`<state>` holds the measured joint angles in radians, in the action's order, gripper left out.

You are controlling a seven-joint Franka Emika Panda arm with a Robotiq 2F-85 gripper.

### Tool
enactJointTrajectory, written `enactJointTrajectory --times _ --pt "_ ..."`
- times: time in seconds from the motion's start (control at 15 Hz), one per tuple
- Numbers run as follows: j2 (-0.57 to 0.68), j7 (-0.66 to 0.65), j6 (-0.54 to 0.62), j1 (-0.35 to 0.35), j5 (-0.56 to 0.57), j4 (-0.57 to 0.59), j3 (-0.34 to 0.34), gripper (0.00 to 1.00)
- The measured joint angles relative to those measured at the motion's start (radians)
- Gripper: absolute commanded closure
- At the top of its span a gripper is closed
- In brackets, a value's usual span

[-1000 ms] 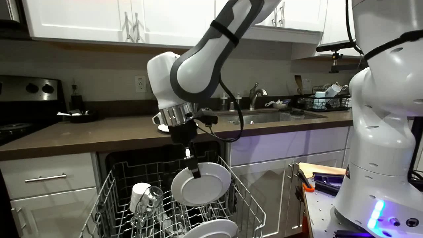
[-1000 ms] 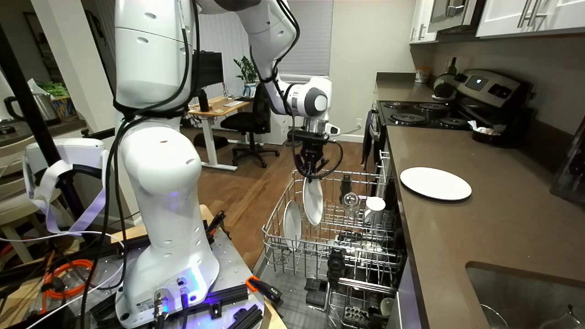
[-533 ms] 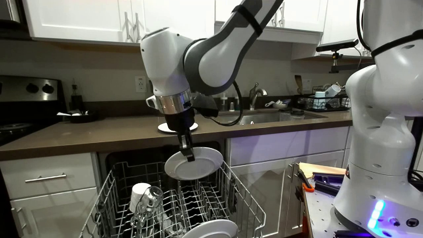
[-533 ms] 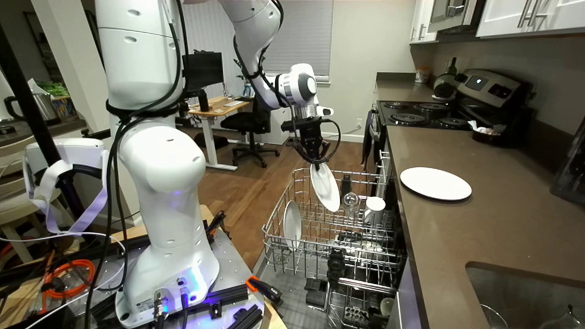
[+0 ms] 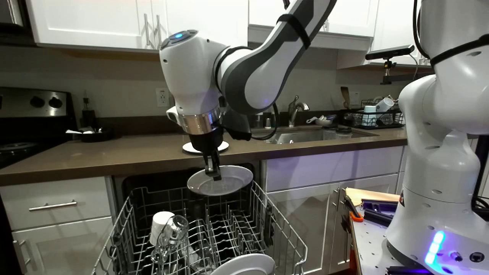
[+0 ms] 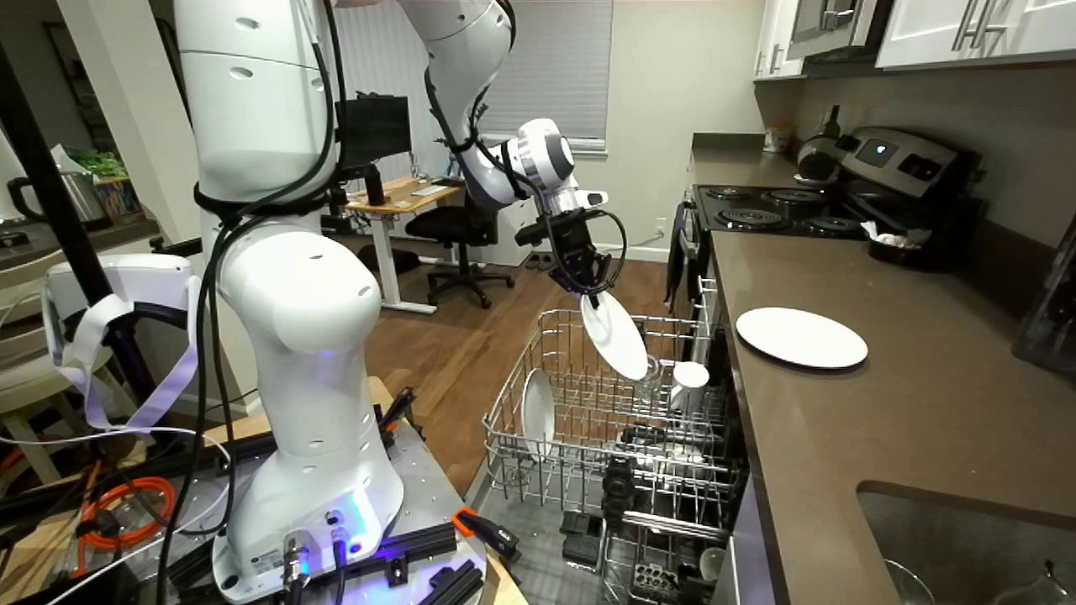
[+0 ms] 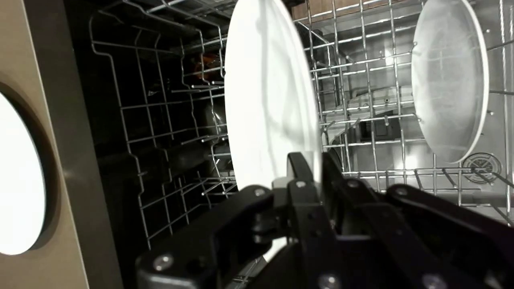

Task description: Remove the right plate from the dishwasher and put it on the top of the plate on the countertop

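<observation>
My hand [image 7: 316, 162] is clamped tight on the rim of a white plate [image 7: 269, 92]. I hold it in the air over the dishwasher rack [image 5: 294, 232], tilted, its lower edge leaning toward the table [image 6: 883, 420]. A second plate [image 6: 801, 338] lies flat on the table, near the edge and well apart from the one I grip. A third plate [image 6: 536, 412] stands in the rack, almost upright. The rack also carries a mug [image 5: 159, 227] and, just beside it, a clear glass [image 5: 177, 229]; whether those two touch, I cannot tell. A sink [image 6: 967, 525] is set into the table, farther along from the second plate.
</observation>
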<state>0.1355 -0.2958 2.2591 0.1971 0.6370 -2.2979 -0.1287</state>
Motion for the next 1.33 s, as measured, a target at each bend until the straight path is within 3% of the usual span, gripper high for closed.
enactJointTrajectory --times 0.4,0.8,1.33 --pt "0.001 -0.036 -0.03 0.003 0.036 0.005 0.0 0.92" --pt "-0.013 -0.165 -0.185 0.03 0.224 0.039 -0.004 0.92" --pt "-0.006 -0.189 -0.205 0.008 0.48 0.08 0.026 0.92"
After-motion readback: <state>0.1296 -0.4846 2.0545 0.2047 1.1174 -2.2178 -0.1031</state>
